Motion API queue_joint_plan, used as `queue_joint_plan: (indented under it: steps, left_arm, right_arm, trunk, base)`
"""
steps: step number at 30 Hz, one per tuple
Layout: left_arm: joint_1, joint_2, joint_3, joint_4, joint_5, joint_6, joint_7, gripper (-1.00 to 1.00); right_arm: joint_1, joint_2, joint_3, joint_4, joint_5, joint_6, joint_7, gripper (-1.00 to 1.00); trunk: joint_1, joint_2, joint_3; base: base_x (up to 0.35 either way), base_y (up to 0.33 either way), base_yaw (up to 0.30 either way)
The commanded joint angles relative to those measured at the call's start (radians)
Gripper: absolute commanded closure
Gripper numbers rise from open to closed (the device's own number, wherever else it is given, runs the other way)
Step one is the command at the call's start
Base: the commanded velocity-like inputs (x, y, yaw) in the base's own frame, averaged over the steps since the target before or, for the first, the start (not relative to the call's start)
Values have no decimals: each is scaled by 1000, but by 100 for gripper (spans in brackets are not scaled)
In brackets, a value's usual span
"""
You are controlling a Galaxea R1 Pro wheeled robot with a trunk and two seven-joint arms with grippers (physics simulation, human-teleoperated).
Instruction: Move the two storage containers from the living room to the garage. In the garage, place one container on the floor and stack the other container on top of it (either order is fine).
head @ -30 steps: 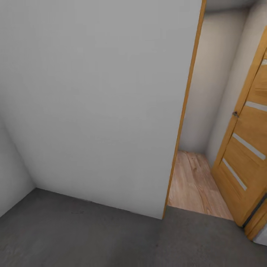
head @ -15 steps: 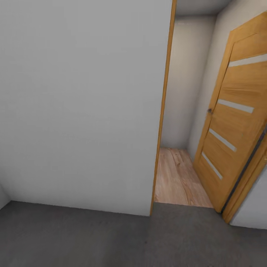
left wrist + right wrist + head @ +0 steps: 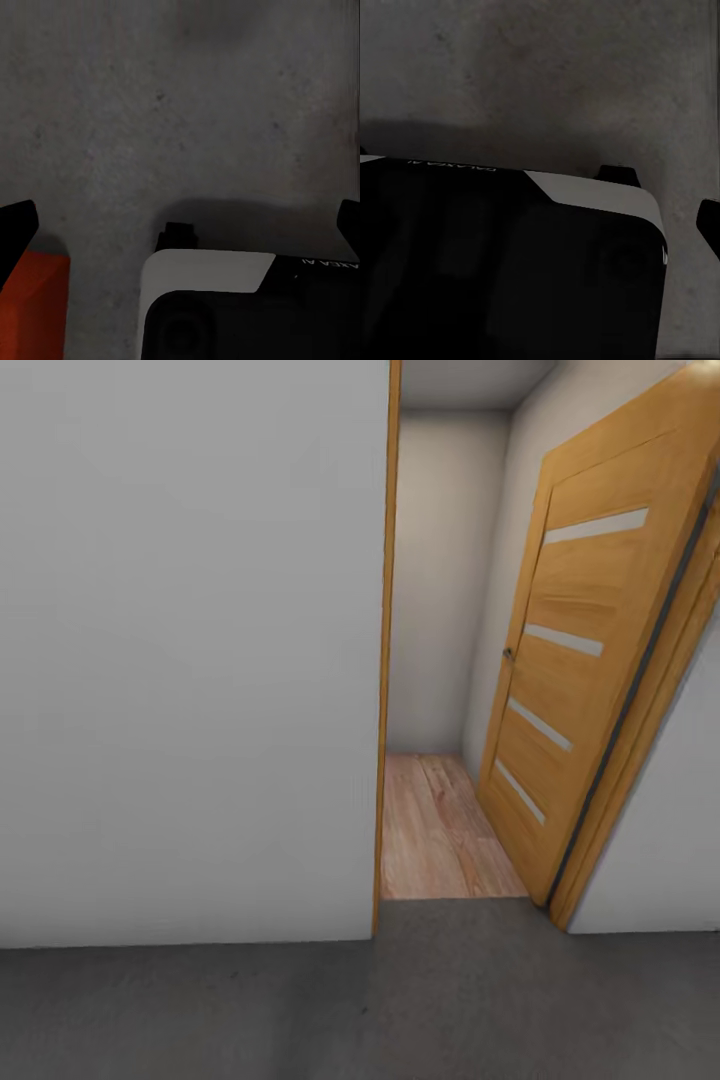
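Observation:
An orange-red corner of one storage container (image 3: 34,307) shows in the left wrist view, resting on the dark grey concrete floor (image 3: 187,97) of the garage beside my white and black base (image 3: 225,300). My left gripper (image 3: 180,225) is open, its black fingertips (image 3: 15,232) wide apart with nothing between them. In the right wrist view my right gripper (image 3: 536,187) hangs open over the same floor (image 3: 555,67), one fingertip (image 3: 709,225) showing at the frame's edge. The head view looks at a pale grey garage wall (image 3: 190,660).
A doorway (image 3: 440,660) with an orange wood frame opens in the wall ahead. Its wooden plank door (image 3: 570,660) stands swung inward on the right. Beyond lies a narrow strip of light wood plank floor (image 3: 435,830) between pale walls. Concrete floor (image 3: 360,1010) spreads in front.
The head view has turned to the right: the doorway and door have slid from the picture's right towards its middle, and the room's left corner has left the frame.

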Motion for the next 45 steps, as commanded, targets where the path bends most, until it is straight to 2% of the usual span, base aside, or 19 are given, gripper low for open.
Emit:
queue_joint_plan:
  steps: [1,45]
  left_arm:
    - [0,0,2,0,6,0,1,-100]
    - [0,-2,2,0,6,1,1,-100]
  right_arm:
    - [-1,1,8,3,-8,-5,-1,-100]
    - [-1,1,8,3,-10,-6,-3,-100]
  trunk:
    - [0,-1,-1]
    - [0,-1,-1]
  base:
    - [0,0,-289]
    - [0,0,-289]
